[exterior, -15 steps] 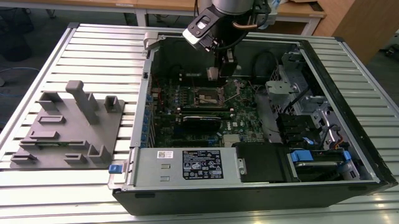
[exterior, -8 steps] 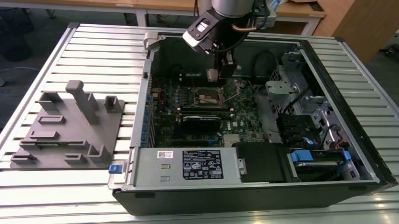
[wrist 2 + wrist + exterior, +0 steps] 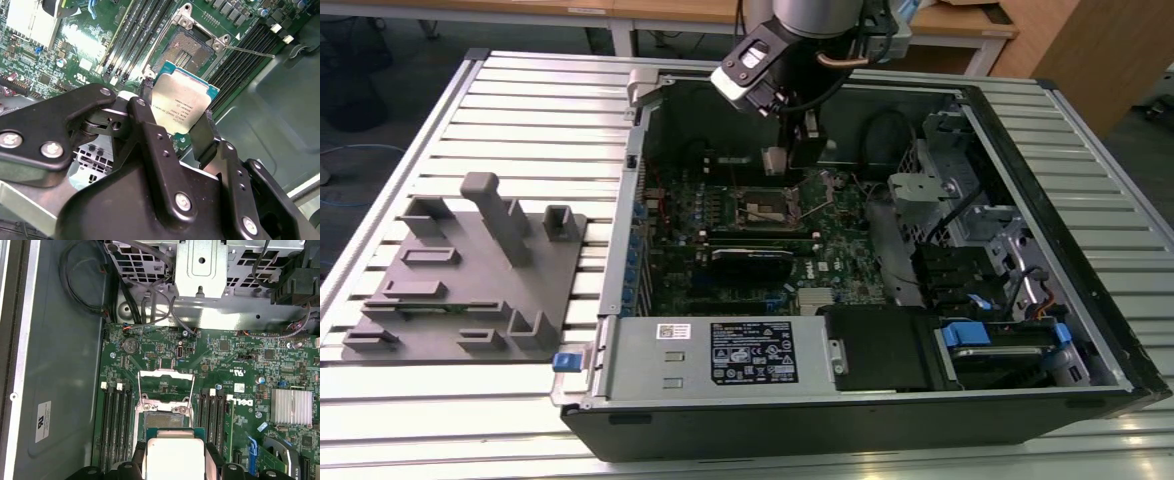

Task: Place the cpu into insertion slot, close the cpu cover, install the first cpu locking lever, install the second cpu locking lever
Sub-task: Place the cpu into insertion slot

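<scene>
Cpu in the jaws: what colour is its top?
The cpu top is dull silver-grey, teal-green at the rim; second wrist view shows it best.

Over the exterior view now: a slatted metal table (image 3: pixel 534 110) carries everything. On the exterior view's left sits a grey fixture block (image 3: pixel 460 290) with upright posts. Centre and right, an open black computer case (image 3: pixel 854 425) lies on its side. Lower centre of the frame, a silver power supply (image 3: pixel 720 352) wears a black label, with a blue tab (image 3: pixel 566 361) just beside it. In the first wrist view: green motherboard (image 3: pixel 240 355), black memory slots (image 3: pixel 116 425), a finned heatsink (image 3: pixel 291 406), a coin battery (image 3: pixel 131 345).
</scene>
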Robot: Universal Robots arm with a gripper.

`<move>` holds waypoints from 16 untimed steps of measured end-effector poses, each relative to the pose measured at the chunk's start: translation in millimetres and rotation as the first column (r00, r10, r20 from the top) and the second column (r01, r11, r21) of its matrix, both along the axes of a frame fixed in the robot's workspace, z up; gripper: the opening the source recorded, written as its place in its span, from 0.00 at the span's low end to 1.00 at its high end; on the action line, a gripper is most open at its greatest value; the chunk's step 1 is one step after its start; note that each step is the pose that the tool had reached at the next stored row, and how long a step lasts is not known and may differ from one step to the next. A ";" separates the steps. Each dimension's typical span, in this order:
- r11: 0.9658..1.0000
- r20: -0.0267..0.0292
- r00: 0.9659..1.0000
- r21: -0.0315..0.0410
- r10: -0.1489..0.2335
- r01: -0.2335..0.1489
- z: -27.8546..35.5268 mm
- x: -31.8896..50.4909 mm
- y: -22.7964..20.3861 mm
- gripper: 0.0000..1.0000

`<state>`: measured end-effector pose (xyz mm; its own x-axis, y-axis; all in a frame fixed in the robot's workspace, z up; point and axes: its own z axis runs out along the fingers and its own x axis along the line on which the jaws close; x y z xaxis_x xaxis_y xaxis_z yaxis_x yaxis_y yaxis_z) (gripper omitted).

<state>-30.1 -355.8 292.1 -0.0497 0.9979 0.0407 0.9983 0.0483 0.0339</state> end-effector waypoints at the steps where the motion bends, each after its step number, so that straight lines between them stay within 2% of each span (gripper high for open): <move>1: 1.000 0.000 1.000 0.000 0.000 0.000 -0.6 0.0 0.0 0.54; 5: 1.000 0.002 1.000 0.000 0.000 0.000 -3.8 -0.1 0.0 0.54; 11: 1.000 0.003 1.000 0.000 0.000 0.000 -4.8 -0.1 0.0 0.54; 16: 1.000 0.003 1.000 0.000 0.000 0.000 -8.4 -0.1 0.0 0.54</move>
